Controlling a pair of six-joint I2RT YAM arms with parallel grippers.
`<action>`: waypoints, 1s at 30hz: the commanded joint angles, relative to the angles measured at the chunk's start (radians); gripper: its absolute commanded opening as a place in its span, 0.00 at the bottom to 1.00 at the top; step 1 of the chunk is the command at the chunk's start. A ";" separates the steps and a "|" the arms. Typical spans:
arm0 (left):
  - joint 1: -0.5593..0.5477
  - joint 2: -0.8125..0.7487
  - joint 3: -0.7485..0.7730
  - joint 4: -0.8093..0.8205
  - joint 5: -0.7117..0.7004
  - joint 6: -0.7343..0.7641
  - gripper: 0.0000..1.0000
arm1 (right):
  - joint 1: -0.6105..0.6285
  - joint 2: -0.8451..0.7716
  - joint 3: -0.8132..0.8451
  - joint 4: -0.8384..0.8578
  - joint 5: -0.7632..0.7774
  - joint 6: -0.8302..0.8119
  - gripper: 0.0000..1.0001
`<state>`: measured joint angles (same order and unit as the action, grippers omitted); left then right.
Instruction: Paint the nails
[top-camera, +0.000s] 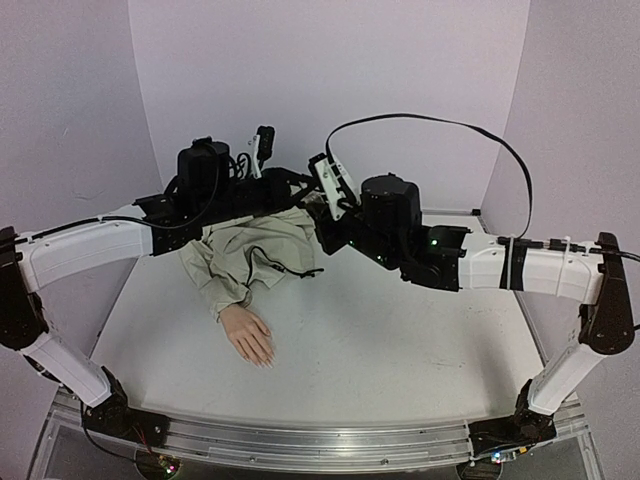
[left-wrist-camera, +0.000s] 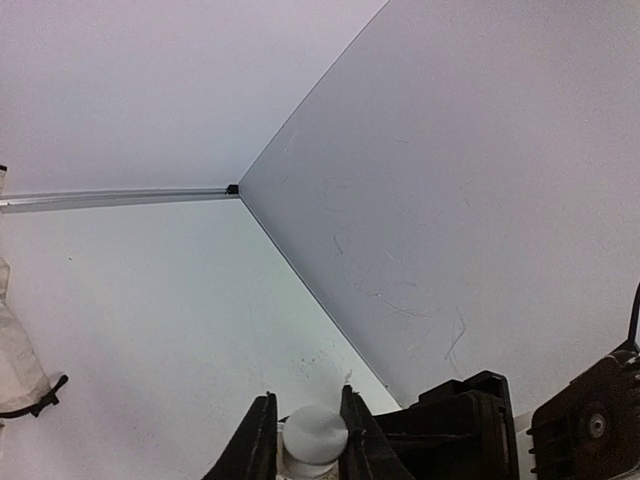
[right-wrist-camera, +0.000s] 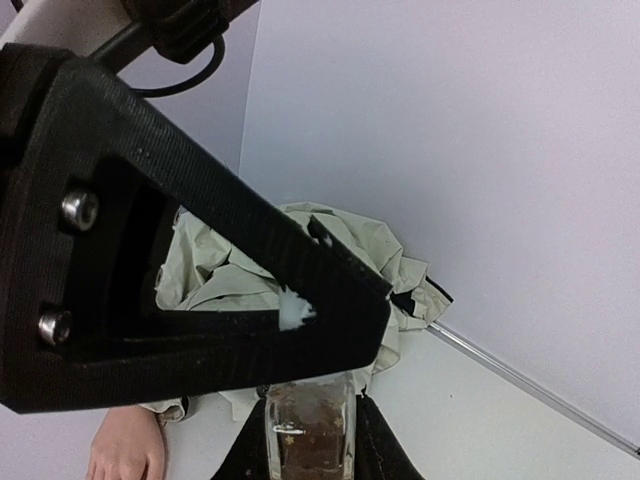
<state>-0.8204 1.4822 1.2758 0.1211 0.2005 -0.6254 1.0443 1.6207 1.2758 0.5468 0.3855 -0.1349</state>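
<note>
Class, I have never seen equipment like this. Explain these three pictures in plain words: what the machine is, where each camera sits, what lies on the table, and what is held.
The machine is two robot arms, a left arm and a right arm, bolted at the near edge of a table. One picture looks down from above; the others come from a camera on each wrist. On the table lie a fake hand and its beige sleeve. The right gripper holds a small glass bottle; the left gripper pinches a white cap.
</note>
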 joint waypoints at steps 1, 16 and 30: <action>-0.008 0.011 0.057 0.022 0.001 0.021 0.15 | 0.008 -0.010 0.053 0.070 0.025 -0.006 0.00; 0.041 0.079 0.208 0.076 0.920 0.228 0.00 | -0.184 -0.208 -0.055 0.033 -1.151 0.109 0.00; 0.061 0.065 0.203 0.131 1.081 0.275 0.03 | -0.221 -0.263 -0.081 0.035 -1.403 0.116 0.00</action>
<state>-0.7860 1.5597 1.4555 0.2581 1.2278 -0.2310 0.8150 1.4014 1.2118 0.4942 -0.9306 0.0978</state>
